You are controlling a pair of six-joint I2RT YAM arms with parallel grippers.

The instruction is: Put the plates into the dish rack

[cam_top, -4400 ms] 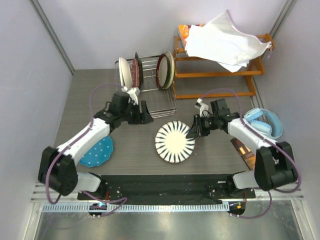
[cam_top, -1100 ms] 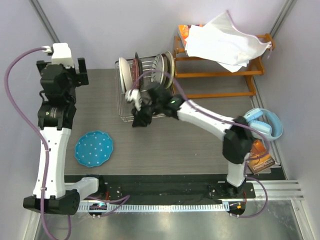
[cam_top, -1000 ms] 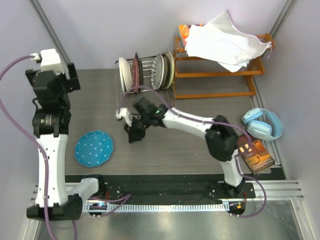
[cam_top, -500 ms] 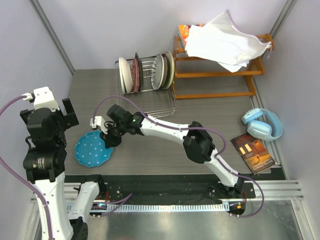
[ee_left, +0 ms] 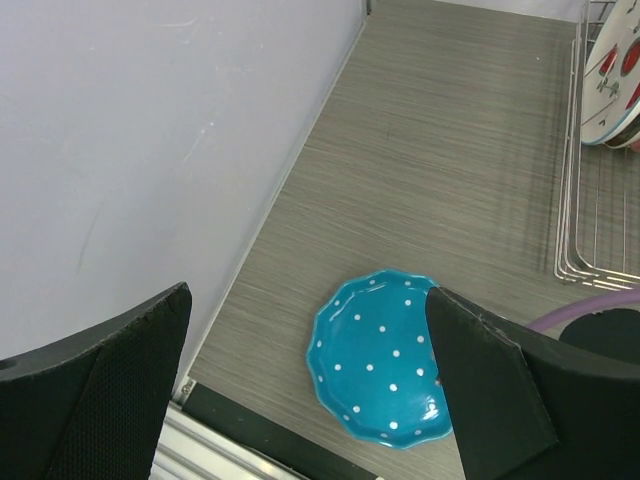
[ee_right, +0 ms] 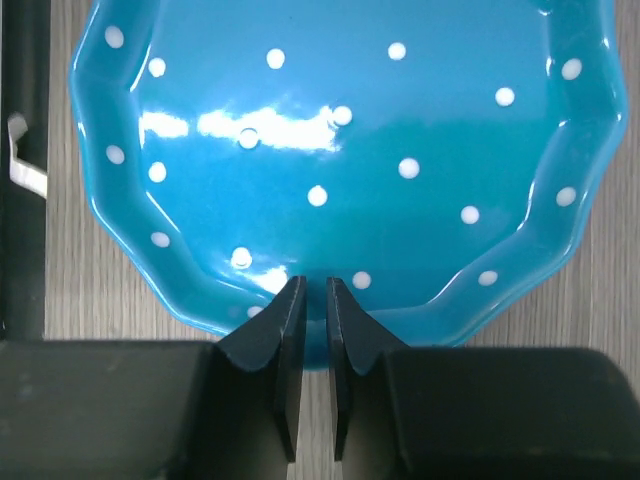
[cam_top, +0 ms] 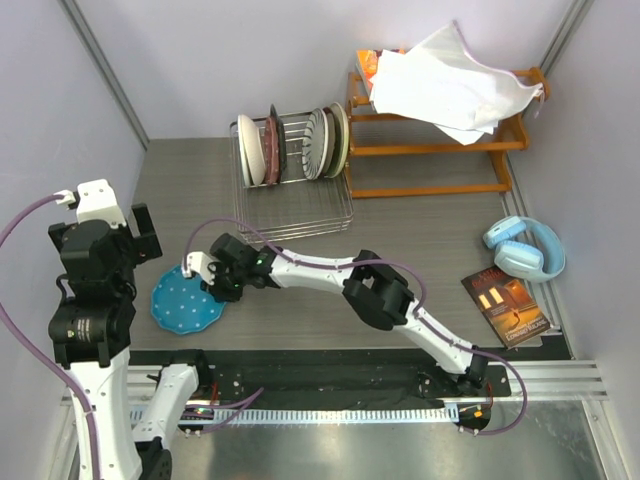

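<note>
Grey wood-grain tabletop [cam_top: 420, 215] — pale lilac walls [cam_top: 250, 60], orange slatted shelf [cam_top: 430, 150] behind.

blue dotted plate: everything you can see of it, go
The blue plate is round, glossy turquoise with white dots and a scalloped rim, apparently ceramic. It lies flat, face up, on the near left of the table, outside the dish rack. The right hand, nearly shut, sits over its rim; contact cannot be told.

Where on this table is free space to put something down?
Free: the middle of the table, between the dish rack, the orange shelf and the book; also the strip between the rack and the left wall. Crowded: near left, where the right gripper is at the blue plate; headphones fill the right edge.
</note>
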